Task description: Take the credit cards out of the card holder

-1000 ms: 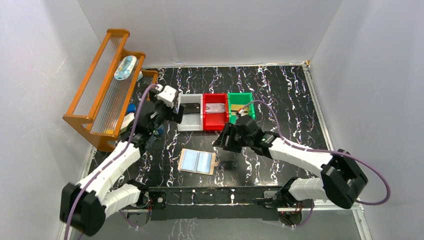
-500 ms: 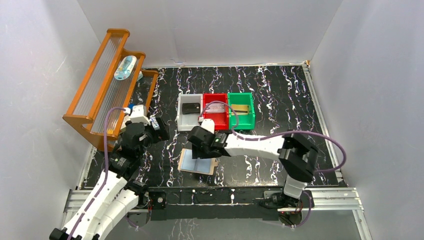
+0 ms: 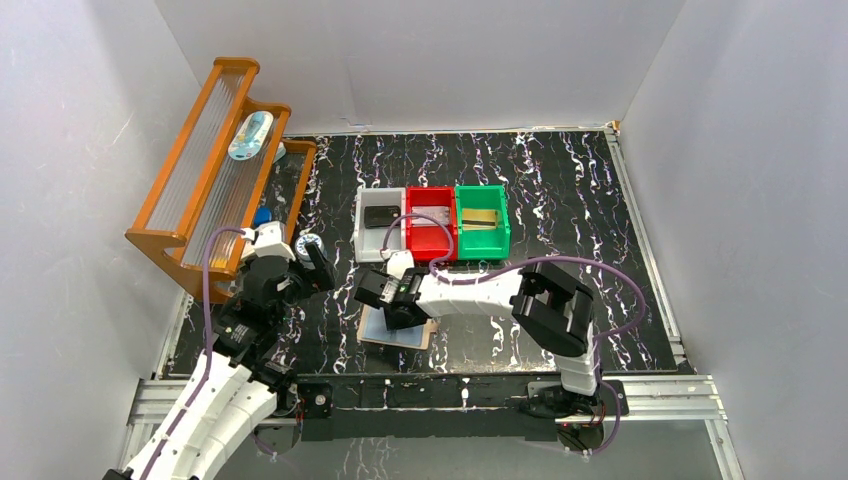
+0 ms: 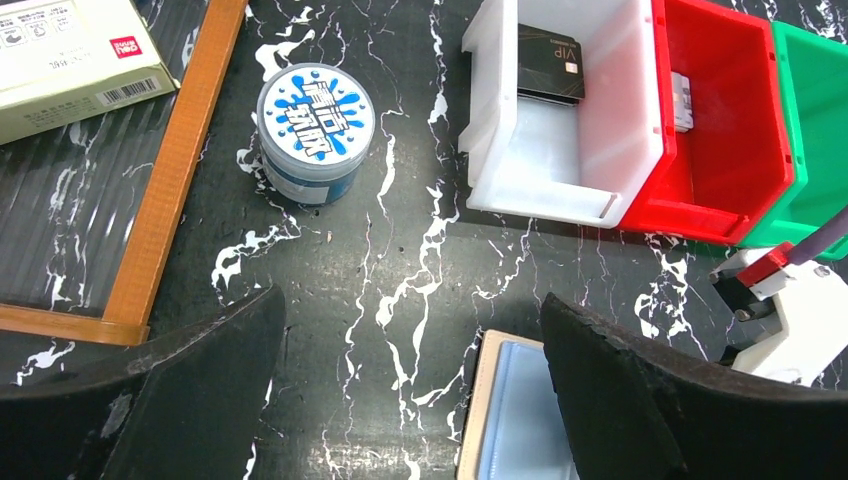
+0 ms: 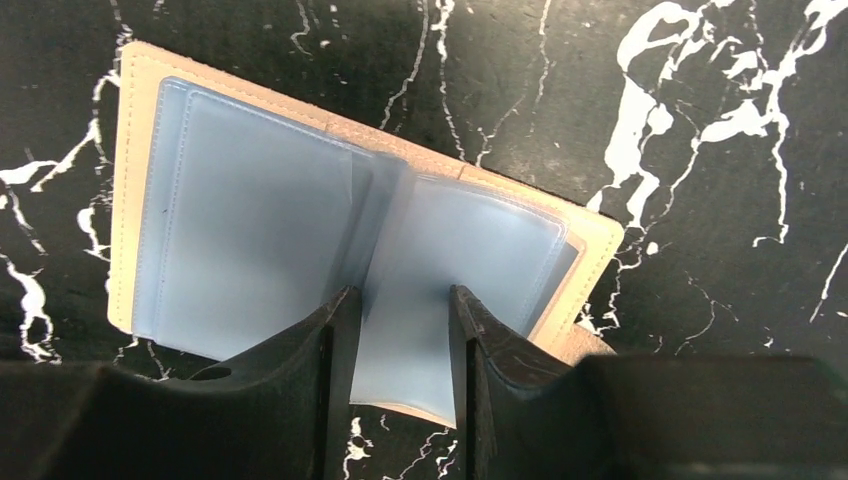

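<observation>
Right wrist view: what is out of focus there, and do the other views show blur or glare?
Right wrist view: the right fingers are dark and soft, the card holder fairly sharp, with sheen on its pockets. Left wrist view: the left fingers blurred, the round tin crisp. Top external view: even light, no strong glare.

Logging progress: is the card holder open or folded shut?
Open: the card holder lies spread on the table, pale blue pockets facing up.

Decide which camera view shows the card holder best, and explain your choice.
The right wrist view: the card holder fills most of the picture, lying open, pale blue pockets plain. The top view shows it small and partly hidden by the right arm. The left wrist view catches only one corner at the bottom edge.
</observation>
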